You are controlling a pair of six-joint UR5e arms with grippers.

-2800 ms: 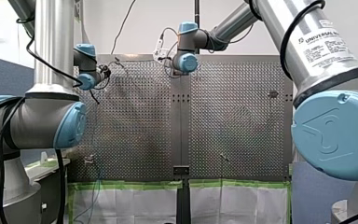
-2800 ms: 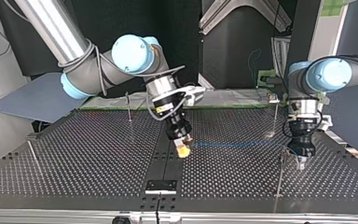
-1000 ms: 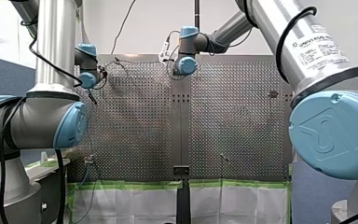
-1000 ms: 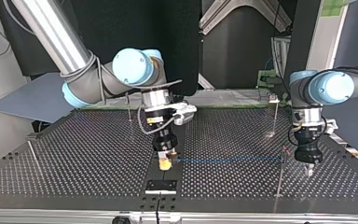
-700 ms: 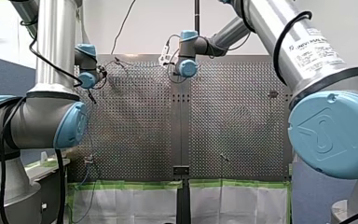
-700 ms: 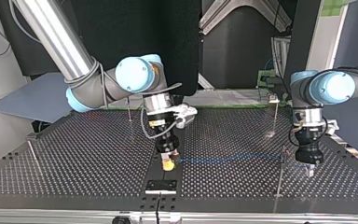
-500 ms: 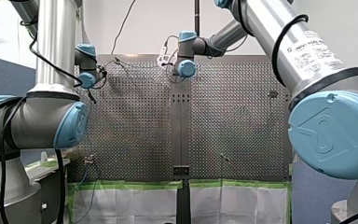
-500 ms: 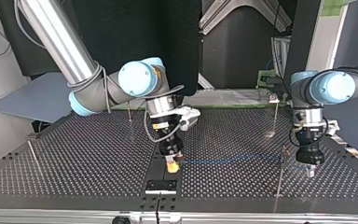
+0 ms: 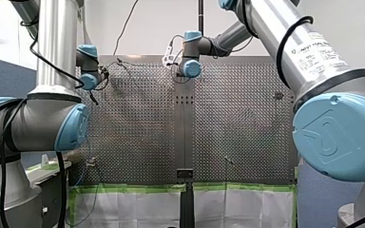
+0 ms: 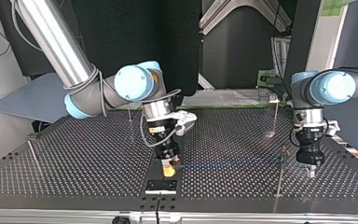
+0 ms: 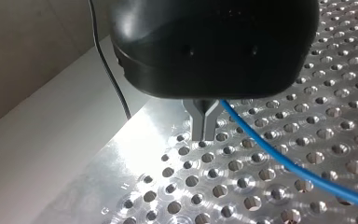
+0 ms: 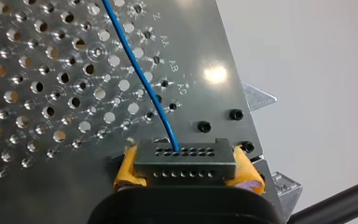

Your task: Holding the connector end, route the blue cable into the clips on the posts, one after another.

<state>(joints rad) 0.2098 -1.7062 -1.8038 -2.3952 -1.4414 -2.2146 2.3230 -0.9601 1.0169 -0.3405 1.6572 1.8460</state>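
In the right wrist view my right gripper (image 12: 185, 164) is shut on the dark grey connector (image 12: 184, 161), held between its yellow pads (image 12: 127, 167). The blue cable (image 12: 137, 70) leaves the connector and runs away over the perforated plate. In the top view the right gripper (image 10: 169, 170) hangs low at the middle. The cable (image 10: 228, 163) stretches level to a thin post (image 10: 282, 173) at the right. My left gripper (image 10: 311, 170) points down just beyond that post. In the left wrist view its metal fingers (image 11: 204, 126) are shut, and the cable (image 11: 279, 158) passes close beside them.
More thin posts stand at the top view's far right (image 10: 276, 116), far middle-left (image 10: 128, 111) and left edge (image 10: 31, 153). A black bracket (image 10: 161, 185) sits on the near edge under the right gripper. In the front view slack cable (image 9: 83, 183) hangs off the table's near left corner.
My right gripper carried the connector toward the top view's near edge and turned its wrist, and the cable came down with it. My left gripper sank slightly beside the right post.
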